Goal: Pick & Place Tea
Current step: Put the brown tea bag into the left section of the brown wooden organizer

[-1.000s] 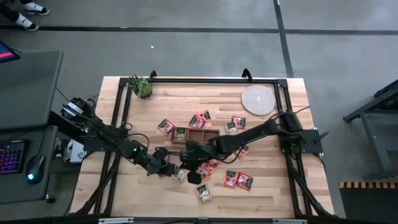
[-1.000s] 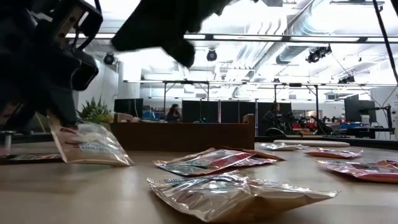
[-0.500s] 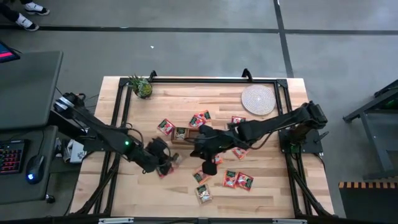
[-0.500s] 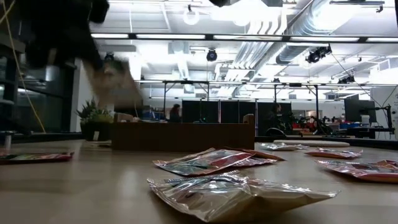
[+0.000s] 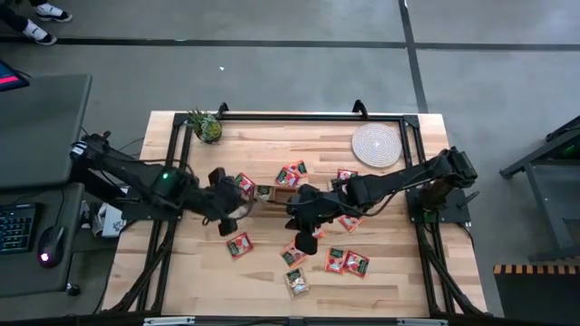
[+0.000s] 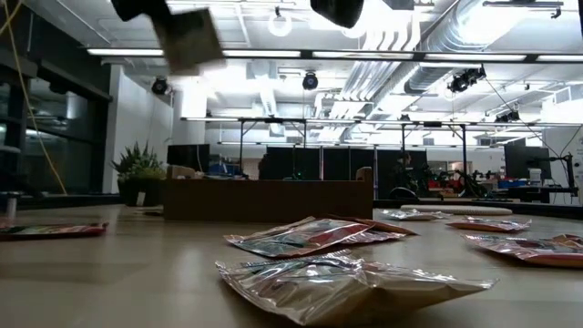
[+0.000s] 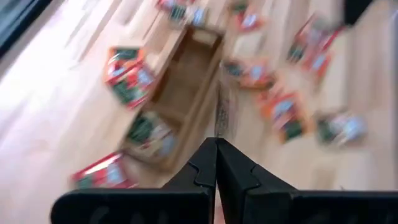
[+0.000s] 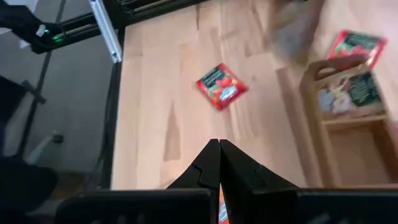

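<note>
Several small orange-red tea sachets lie flat around the long wooden box (image 5: 288,194), among them one (image 5: 239,244) near the left and a pair (image 5: 346,263) near the front. One more sachet (image 5: 263,192) lies in the box's left compartment. My left gripper (image 5: 236,208) hangs high, just left of the box, shut on a tea sachet (image 6: 189,38). My right gripper (image 5: 306,237) is raised near the box's front side and is shut. A red sliver (image 8: 222,208) of a sachet on the table shows past its fingers. My left gripper pinches one edge of the sachet (image 7: 222,127) between its two fingers, slanting down toward the box. The sachet juts past the fingertips edge-on, lifted well clear of the table. My right gripper has nothing between its shut fingers; it slants down.
A round woven mat (image 5: 375,145) lies at the far right and a small potted plant (image 5: 206,126) stands at the far left corner. A black frame (image 5: 290,116) runs along the table's edges. Bare wood (image 5: 199,272) lies at the near left.
My left gripper has risen high and gone toward the far edge, up to the box's left end, rolling as it went. Its sachet, whose lower edge was down at the table, now hangs clear. My right gripper rose and drew back toward the box, then kept still.
</note>
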